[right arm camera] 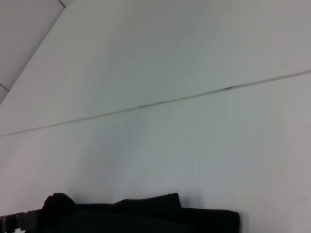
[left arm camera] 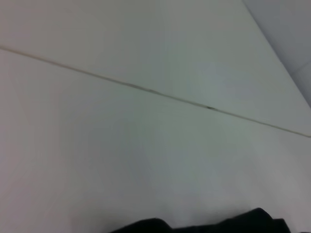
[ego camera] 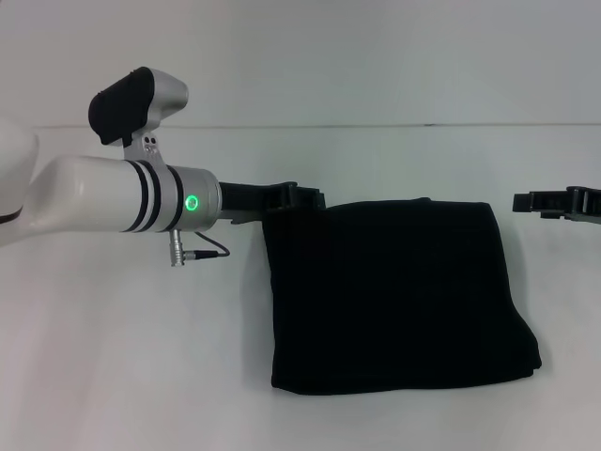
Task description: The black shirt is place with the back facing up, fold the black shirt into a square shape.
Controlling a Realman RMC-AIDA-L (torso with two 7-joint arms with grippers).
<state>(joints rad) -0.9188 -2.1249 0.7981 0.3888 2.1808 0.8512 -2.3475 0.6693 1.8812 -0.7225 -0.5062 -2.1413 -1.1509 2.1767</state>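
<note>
The black shirt [ego camera: 394,296] lies folded into a rough rectangle on the white table, right of centre in the head view. My left gripper [ego camera: 302,197] reaches in from the left and sits at the shirt's far left corner, touching or just over the fabric. My right gripper [ego camera: 526,202] hovers off the shirt's far right corner, a small gap away from the cloth. A strip of the black shirt [left arm camera: 243,224] shows along the edge of the left wrist view, and the shirt's folded edge [right arm camera: 146,216] shows in the right wrist view.
The white table [ego camera: 141,357] spreads out on every side of the shirt. A thin seam [ego camera: 376,125] runs across it behind the shirt. My left arm's white forearm [ego camera: 103,193] with its green light stretches over the left half of the table.
</note>
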